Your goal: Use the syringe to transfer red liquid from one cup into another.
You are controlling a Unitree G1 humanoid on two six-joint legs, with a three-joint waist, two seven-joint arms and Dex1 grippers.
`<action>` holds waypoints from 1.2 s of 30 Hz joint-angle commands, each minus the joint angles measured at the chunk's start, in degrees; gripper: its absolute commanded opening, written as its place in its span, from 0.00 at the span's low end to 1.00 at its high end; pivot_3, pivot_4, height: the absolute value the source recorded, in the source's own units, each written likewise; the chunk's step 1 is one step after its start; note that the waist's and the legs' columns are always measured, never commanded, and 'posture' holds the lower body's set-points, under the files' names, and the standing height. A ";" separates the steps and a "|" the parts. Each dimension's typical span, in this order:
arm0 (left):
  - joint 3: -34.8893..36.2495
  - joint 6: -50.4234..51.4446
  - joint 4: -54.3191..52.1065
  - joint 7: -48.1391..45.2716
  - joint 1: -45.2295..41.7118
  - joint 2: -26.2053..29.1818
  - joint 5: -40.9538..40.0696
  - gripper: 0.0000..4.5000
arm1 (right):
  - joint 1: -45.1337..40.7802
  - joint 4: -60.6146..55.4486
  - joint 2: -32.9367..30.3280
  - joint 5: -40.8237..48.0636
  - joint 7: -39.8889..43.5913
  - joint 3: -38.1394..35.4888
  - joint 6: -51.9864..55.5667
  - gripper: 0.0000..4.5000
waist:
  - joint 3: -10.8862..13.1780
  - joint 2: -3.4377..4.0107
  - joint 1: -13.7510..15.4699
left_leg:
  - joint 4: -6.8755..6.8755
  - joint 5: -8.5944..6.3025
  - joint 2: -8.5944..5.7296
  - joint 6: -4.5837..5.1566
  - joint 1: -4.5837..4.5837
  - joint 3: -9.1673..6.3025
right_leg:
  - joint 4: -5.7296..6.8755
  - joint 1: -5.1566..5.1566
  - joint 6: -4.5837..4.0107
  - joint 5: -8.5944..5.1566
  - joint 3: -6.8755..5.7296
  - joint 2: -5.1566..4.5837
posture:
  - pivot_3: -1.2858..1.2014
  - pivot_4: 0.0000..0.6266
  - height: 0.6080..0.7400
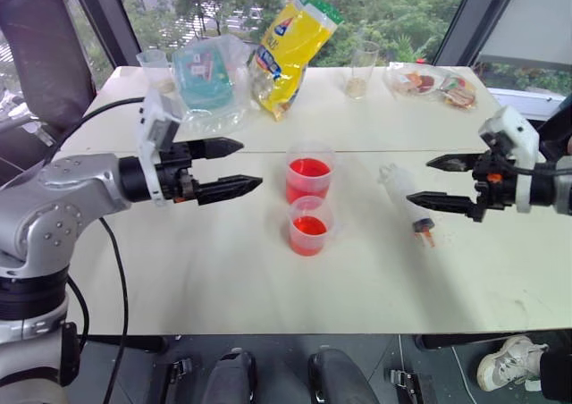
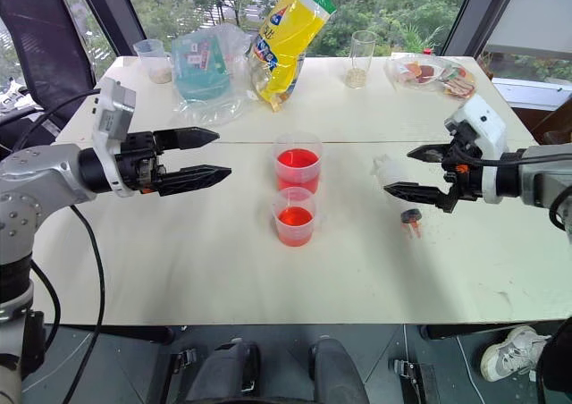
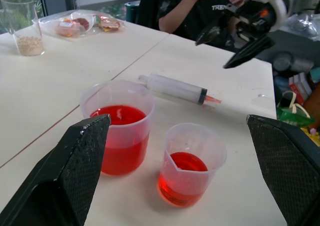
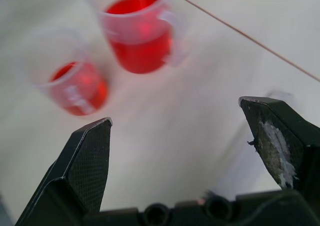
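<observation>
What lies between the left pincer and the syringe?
The two red-filled cups, larger beaker and smaller cup, stand between the left pincer and syringe, seen in the left eye view.

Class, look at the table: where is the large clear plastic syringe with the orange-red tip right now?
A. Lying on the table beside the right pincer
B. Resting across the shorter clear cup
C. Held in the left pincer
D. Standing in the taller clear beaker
A: the large clear plastic syringe lies flat on the table, by the open right pincer and apart from both cups.
</observation>
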 commanded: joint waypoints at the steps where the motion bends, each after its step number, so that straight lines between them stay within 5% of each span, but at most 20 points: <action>1: 0.31 -2.11 -0.68 -0.63 -0.29 -0.33 0.42 1.00 | -3.84 3.34 -1.64 -3.78 -0.42 2.85 -0.64 0.99 | 0.00 0.00 0.01 | 0.00 0.00 0.00 0.00 0.00 0.00 | 0.00 0.00 0.00 0.00 0.00 0.00 | 0.52 0.24 1.00; 15: -1.47 -6.91 -1.50 0.29 1.78 -3.90 3.93 1.00 | -30.47 33.34 12.61 -16.45 -6.86 22.23 17.67 0.99 | 0.00 0.00 -0.30 | -0.02 0.00 0.00 0.00 -0.01 0.06 | 0.01 -0.07 -0.01 0.00 0.06 -0.02 | 0.52 0.24 1.00; 25: -2.43 -8.43 -2.28 1.38 2.34 -5.94 5.33 1.00 | -39.25 58.17 24.30 -25.23 -11.52 24.62 12.31 0.99 | 0.00 0.01 -0.30 | -0.06 0.00 -0.02 -0.01 -0.08 0.08 | 0.02 -0.17 -0.01 0.00 0.05 -0.03 | 0.52 0.24 1.00; 36: -1.43 -8.12 -3.72 2.50 3.59 -5.38 5.39 1.00 | -41.17 71.35 29.15 -30.87 -11.49 23.57 3.30 0.99 | -0.01 0.00 -0.41 | -0.05 0.01 -0.02 -0.02 -0.07 0.09 | 0.04 -0.17 -0.01 0.01 0.06 -0.03 | 0.52 0.24 1.00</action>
